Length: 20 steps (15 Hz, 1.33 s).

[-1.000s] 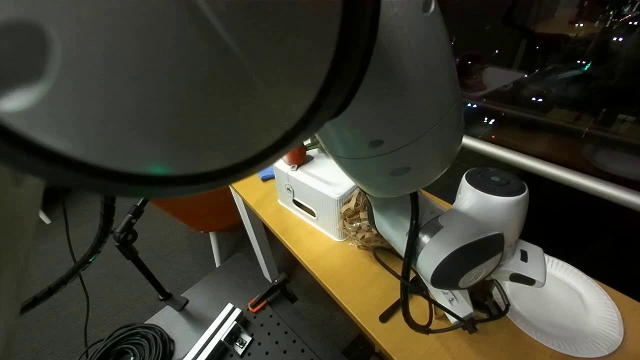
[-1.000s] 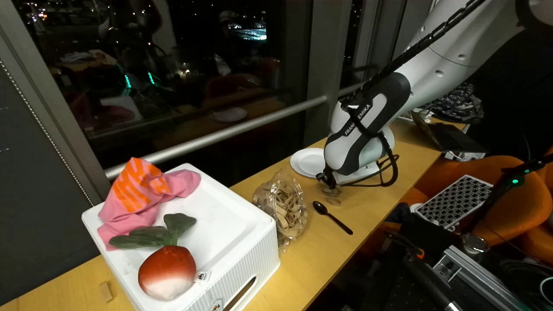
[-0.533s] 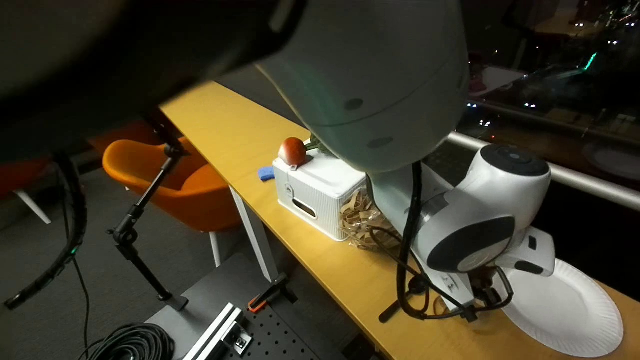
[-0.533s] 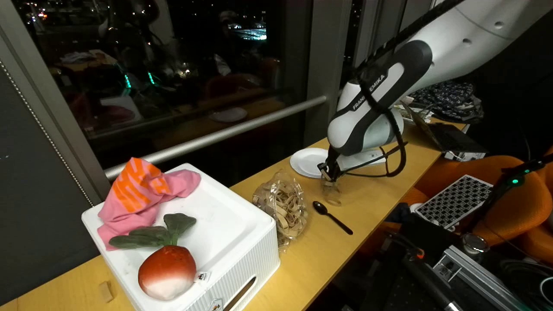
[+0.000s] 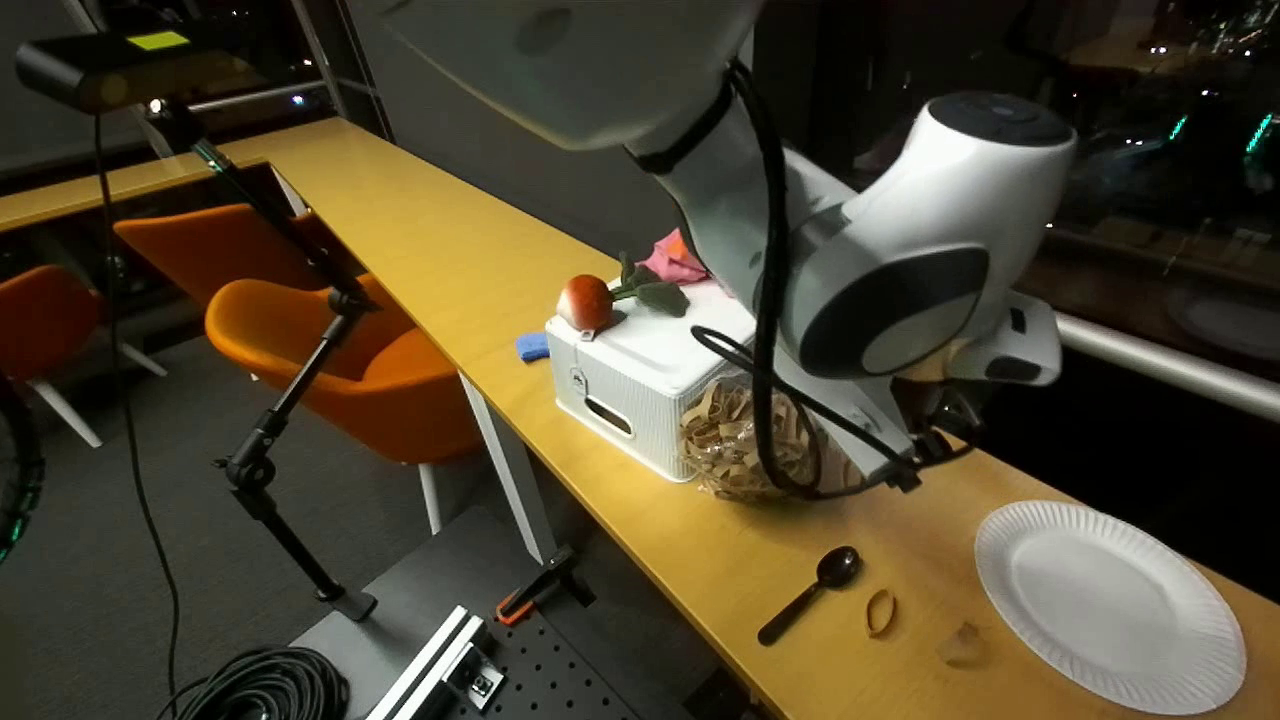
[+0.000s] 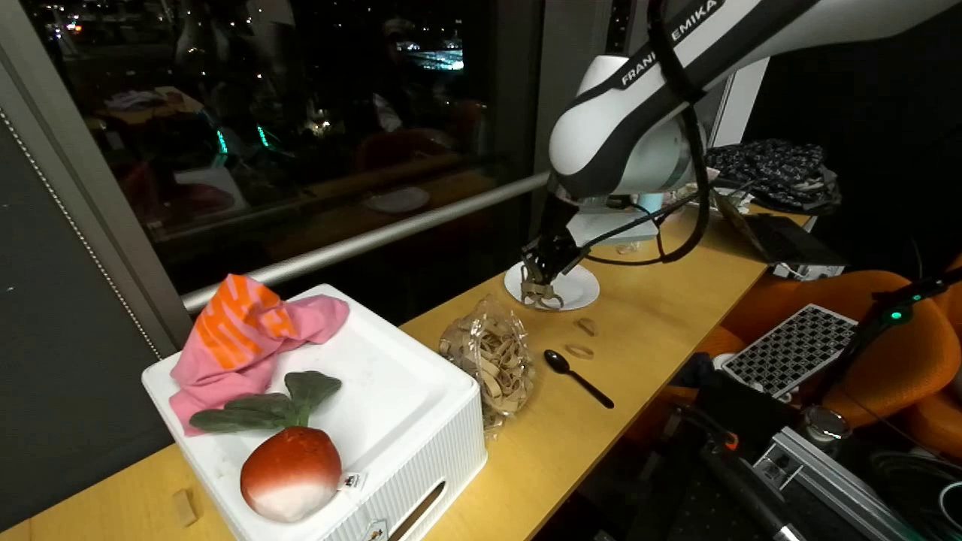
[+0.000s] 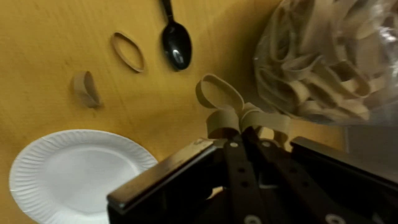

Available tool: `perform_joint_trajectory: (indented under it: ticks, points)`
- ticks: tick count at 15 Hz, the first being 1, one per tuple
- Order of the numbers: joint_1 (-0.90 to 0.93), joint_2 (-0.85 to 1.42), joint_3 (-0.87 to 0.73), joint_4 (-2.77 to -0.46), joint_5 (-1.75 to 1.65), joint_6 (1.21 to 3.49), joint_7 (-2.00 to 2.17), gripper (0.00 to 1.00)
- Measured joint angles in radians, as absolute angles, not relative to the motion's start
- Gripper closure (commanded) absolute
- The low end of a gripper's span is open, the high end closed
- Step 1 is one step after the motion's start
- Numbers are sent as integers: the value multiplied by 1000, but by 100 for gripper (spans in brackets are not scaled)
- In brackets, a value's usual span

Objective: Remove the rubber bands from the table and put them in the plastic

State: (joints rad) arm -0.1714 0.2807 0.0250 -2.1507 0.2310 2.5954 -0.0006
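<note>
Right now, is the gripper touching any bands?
Touching. The wrist view shows the gripper shut on bands, their loops sticking out from where its tips meet.

Smooth wood table [image 6: 556, 458], matt rubber bands [image 7: 81, 87], glossy plastic bag [image 6: 496, 364]

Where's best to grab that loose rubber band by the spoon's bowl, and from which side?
Probably pinch the loose band by its long wall away from the black spoon, coming from above: it lies as an open oval, seemingly on edge, leaving room inside to straddle that wall.
</note>
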Motion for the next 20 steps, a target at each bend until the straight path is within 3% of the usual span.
perform_joint_trajectory:
  ticks: [7,20]
  points:
    - [-47,228,70,-2111,235,2488,-3,99]
    - [6,156,71,-2095,220,2216,-11,99]
